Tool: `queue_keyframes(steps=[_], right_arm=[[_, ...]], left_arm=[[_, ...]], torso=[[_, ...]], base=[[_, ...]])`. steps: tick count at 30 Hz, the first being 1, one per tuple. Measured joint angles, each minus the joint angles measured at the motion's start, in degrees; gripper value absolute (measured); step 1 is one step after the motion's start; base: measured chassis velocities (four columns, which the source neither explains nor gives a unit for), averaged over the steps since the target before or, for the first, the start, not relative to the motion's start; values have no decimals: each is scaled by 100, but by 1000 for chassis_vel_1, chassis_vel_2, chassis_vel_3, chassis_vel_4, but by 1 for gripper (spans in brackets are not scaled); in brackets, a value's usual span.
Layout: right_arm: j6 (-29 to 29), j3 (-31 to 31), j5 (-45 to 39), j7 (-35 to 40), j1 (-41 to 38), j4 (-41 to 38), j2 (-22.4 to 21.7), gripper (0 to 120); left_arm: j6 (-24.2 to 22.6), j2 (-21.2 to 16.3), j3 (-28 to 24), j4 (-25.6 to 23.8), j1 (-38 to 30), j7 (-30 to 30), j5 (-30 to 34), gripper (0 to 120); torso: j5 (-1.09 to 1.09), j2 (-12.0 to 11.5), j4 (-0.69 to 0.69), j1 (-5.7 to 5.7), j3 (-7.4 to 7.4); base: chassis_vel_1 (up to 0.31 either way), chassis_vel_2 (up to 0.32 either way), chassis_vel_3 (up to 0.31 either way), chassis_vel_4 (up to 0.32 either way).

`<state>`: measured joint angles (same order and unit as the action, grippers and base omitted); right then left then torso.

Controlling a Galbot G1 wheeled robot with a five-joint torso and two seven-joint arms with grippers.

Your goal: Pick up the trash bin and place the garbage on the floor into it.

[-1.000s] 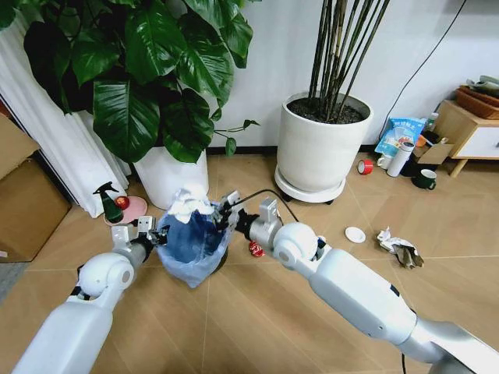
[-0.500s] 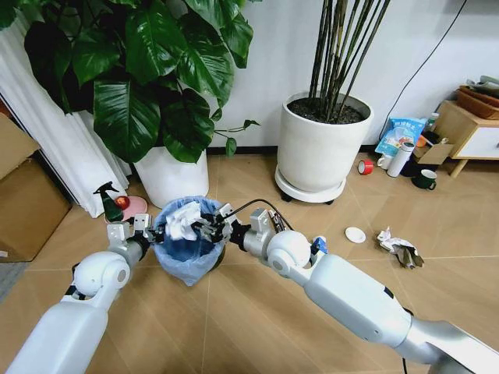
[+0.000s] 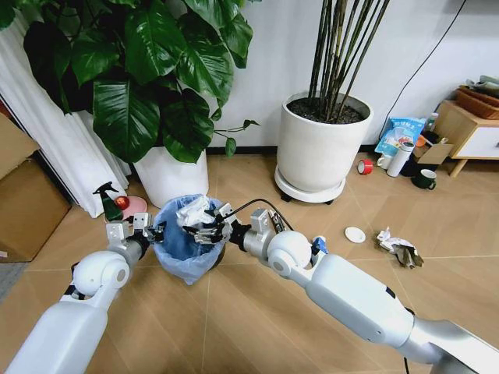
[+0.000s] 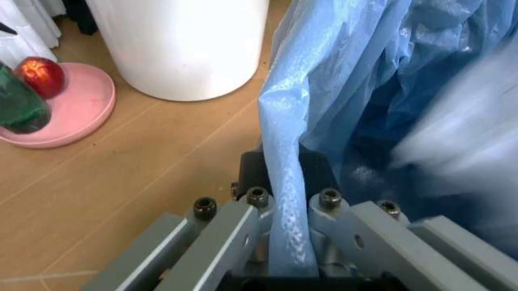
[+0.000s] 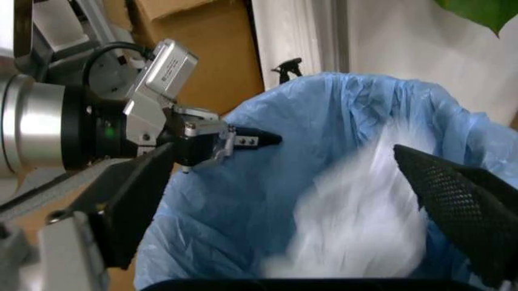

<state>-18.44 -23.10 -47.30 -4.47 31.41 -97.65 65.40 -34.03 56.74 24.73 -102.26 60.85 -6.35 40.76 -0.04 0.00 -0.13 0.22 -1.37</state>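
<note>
Paper (image 3: 192,212) between spread right gripper (image 3: 204,227) fingers

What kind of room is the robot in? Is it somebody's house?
Probably a living room or an office lounge, though it's hard to be sure. Big potted plants stand by a white wall, the floor is wood-look tile, and a small wooden side table sits in the corner.
</note>
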Motion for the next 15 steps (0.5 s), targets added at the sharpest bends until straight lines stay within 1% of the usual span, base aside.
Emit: queue_keyframes(steps=[9, 12, 13, 15], right_arm=[[22, 13, 4, 48, -61, 87, 172, 100], [71, 203, 8, 282, -18, -22, 250, 100], [71, 203, 8, 282, -18, -22, 250, 100], [67, 421, -1, 531, 48, -181, 199, 100]], left_arm=[[6, -14, 47, -6, 5, 19, 11, 0], [12, 4, 100, 25, 20, 30, -2, 0], [12, 4, 100, 25, 20, 30, -2, 0], [19, 14, 159, 57, 67, 57, -46, 0]], torso=[[0, 0, 0, 0, 0], [0, 0, 1, 0, 0], [0, 0, 1, 0, 0], [0, 0, 1, 0, 0]], base=[[0, 0, 0, 0], [0, 0, 0, 0], [0, 0, 0, 0], [0, 0, 0, 0]])
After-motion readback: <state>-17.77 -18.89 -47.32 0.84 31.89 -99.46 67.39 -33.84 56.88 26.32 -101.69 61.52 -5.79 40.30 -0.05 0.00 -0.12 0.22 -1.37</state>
